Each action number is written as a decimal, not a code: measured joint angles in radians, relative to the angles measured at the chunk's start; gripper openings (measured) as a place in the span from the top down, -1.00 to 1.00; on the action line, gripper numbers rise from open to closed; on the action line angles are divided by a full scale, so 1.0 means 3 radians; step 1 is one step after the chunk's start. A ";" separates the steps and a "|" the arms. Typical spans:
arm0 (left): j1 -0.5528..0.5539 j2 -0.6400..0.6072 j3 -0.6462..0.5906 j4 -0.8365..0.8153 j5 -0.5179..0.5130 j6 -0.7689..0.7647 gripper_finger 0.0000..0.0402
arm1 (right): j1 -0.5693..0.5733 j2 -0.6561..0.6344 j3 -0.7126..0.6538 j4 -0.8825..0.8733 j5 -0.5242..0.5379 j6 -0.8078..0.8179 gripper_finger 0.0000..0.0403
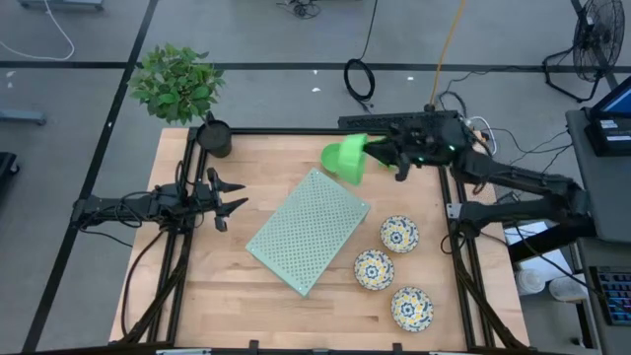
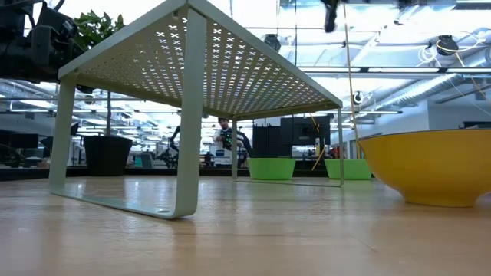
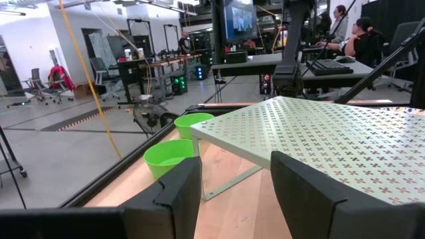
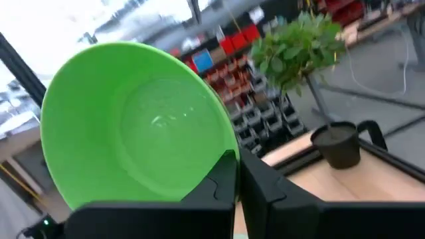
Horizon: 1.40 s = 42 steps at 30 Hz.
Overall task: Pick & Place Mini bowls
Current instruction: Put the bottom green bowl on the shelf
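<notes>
Green mini bowl [image 1: 345, 158] is pinched at its rim by the right claw [image 1: 375, 151], carried tilted above the surface's far edge; placement is judged next. Left claw [image 1: 229, 195] is spread, waiting.

A pale green perforated rack [image 1: 308, 231] is seen standing on the wooden table [image 1: 197, 286], turned at an angle near the middle; in the low view it is shown raised on thin legs [image 2: 186, 115]. A black plant pot [image 1: 214, 137] is placed at the far left corner of the table, and a leafy green plant [image 1: 175, 82] is seen just beyond it. In the room behind, desks with screens [image 3: 240, 20] and seated people [image 3: 362, 40] are visible.
</notes>
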 joint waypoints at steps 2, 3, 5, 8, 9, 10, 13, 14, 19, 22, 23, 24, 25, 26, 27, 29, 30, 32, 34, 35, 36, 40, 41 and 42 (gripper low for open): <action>0.0000 0.0000 0.0000 0.0000 0.0001 0.0000 0.09 | 0.0034 0.0266 0.0474 -0.0421 0.0004 -0.0111 1.00; 0.0000 0.0000 0.0000 -0.0001 0.0001 0.0000 0.09 | 0.0044 0.0406 0.0730 -0.0626 0.0004 -0.0171 1.00; 0.0000 0.0000 0.0000 0.0000 0.0001 0.0000 0.09 | 0.0067 0.0670 0.1260 -0.1025 0.0009 -0.0293 1.00; 0.0000 0.0000 0.0000 0.0000 0.0000 0.0000 0.09 | 0.0094 0.1057 0.2085 -0.1606 0.0036 -0.0492 1.00; 0.0000 0.0000 0.0000 0.0000 0.0000 0.0000 0.09 | 0.0108 0.1177 0.2352 -0.1788 0.0087 -0.0552 1.00; 0.0000 0.0000 0.0000 0.0000 0.0001 0.0000 0.09 | 0.0117 0.1292 0.2623 -0.1958 0.0139 -0.0613 1.00; 0.0000 0.0000 0.0000 0.0000 0.0000 0.0000 0.09 | 0.0144 0.1614 0.3395 -0.2435 0.0319 -0.0801 1.00; 0.0000 0.0000 0.0000 0.0000 -0.0001 0.0000 0.09 | 0.0149 0.1701 0.3620 -0.2573 0.0403 -0.0858 1.00; 0.0000 0.0000 0.0000 -0.0001 0.0001 0.0000 0.09 | 0.0145 0.2043 0.4397 -0.2976 0.0772 -0.0965 1.00; 0.0000 0.0000 0.0000 -0.0001 0.0000 0.0000 0.09 | 0.0146 0.2121 0.4517 -0.3158 0.0802 -0.0977 1.00; 0.0000 0.0000 0.0000 -0.0001 -0.0001 0.0000 0.09 | 0.0148 0.2131 0.4502 -0.3187 0.0801 -0.0990 1.00; 0.0000 0.0000 0.0000 0.0000 0.0000 0.0000 0.09 | 0.0165 0.2139 0.4479 -0.3229 0.0802 -0.1010 1.00; 0.0000 0.0000 0.0000 0.0000 0.0000 0.0000 0.09 | 0.0176 0.2145 0.4456 -0.3317 0.0803 -0.1029 1.00; 0.0000 0.0000 0.0000 0.0000 0.0000 0.0000 0.09 | 0.0178 0.2151 0.4431 -0.3418 0.0803 -0.1041 1.00; 0.0000 0.0000 0.0000 0.0000 0.0001 0.0000 0.09 | 0.0179 0.2156 0.4403 -0.3505 0.0804 -0.1041 1.00; 0.0000 0.0000 0.0000 -0.0001 -0.0001 0.0000 0.09 | 0.0179 0.2159 0.4330 -0.3657 0.0803 -0.1018 1.00; 0.0000 0.0000 0.0000 0.0000 0.0000 0.0000 0.09 | 0.0179 0.2160 0.4286 -0.3715 0.0802 -0.0997 1.00; 0.0000 0.0000 0.0000 0.0000 -0.0001 0.0000 0.09 | 0.0179 0.2186 0.4207 -0.3794 0.0802 -0.0923 1.00; 0.0000 0.0000 0.0000 0.0000 0.0001 0.0000 0.09 | 0.0178 0.2201 0.4129 -0.3984 0.0803 -0.0855 1.00; 0.0000 0.0000 0.0000 -0.0001 0.0000 0.0000 0.09 | 0.0178 0.2206 0.4087 -0.4080 0.0803 -0.0836 1.00; 0.0000 0.0000 0.0000 0.0000 0.0000 0.0000 0.09 | 0.0178 0.2209 0.4035 -0.4133 0.0803 -0.0824 1.00; 0.0000 0.0000 0.0000 0.0000 0.0001 0.0000 0.09 | 0.0178 0.2222 0.3760 -0.4187 0.0736 -0.0673 1.00; 0.0000 0.0000 0.0000 0.0000 0.0000 0.0000 0.09 | 0.0177 0.2229 0.3680 -0.4216 0.0669 -0.0644 1.00; 0.0000 0.0000 0.0000 0.0000 0.0001 0.0000 0.09 | 0.0174 0.2235 0.3593 -0.4226 0.0598 -0.0613 1.00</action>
